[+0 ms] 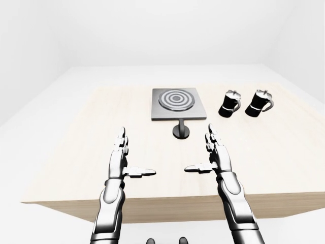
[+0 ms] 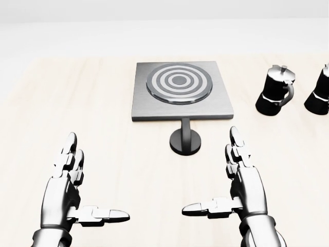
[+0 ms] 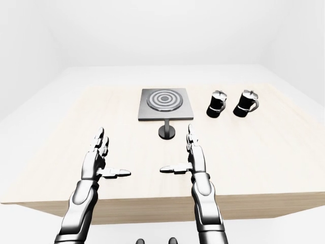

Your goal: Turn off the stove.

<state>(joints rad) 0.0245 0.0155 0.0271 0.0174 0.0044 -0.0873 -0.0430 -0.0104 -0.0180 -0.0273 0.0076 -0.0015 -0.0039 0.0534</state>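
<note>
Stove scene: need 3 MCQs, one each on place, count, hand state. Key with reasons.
1. In the head view, where is the round knob relative to the stove?
A. Just below its bottom edge
B. Above its top edge
C. On top of the burner rings

2. How many black moka pots stand on the table?
A. One
B. Two
C. Four

3. What state are the two hands in?
A. Both shut on the knob
B. Left shut on a pot, right open
C. Both open, holding nothing

Key:
1. A, the knob sits on a short stem just under the plate's bottom edge.
2. B, the left-eye view shows one moka pot and a second pot right of the stove.
3. C, the left hand and right hand hover with fingers spread, apart from everything.
</note>
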